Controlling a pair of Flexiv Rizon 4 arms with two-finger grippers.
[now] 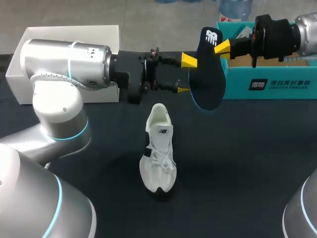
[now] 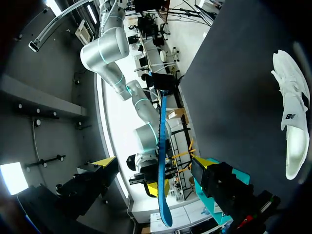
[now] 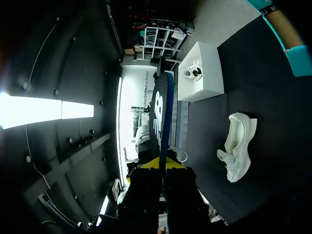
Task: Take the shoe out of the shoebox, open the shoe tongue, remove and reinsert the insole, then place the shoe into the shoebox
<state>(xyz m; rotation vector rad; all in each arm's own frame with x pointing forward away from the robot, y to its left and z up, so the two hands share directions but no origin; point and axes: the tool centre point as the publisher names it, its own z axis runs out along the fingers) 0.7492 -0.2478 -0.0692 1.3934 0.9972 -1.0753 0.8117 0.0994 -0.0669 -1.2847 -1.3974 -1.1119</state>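
Left arm (image 1: pixel 69 64), the bulkiest form in the head view, reaches in from the left to mid-table. Its left gripper (image 1: pixel 186 75) has its yellow tips well apart, one on either side of the insole's edge without clamping it. The left wrist view confirms this: the insole (image 2: pixel 162 161) appears edge-on in the gap between the spread fingers.

The right gripper (image 1: pixel 219 47) enters from the far right, just above the teal shoebox (image 1: pixel 267 82), and is clamped on the insole near its printed heel end. The insole hangs in the air with its long axis close to level, rounded toe end toward the robot.

The shoe (image 1: pixel 158 153) stands upright on its sole on the dark table (image 1: pixel 237 163), out of the box and touched by neither gripper. Its long axis runs away from the robot, toe toward the robot and open mouth toward the grippers. The mouth lies below the insole's toe end and slightly to the robot's left of it.

Judged from this, reinsertion requires lowering the toe end into that mouth and sliding it toward the robot. The left gripper is the nearer one to the mouth.
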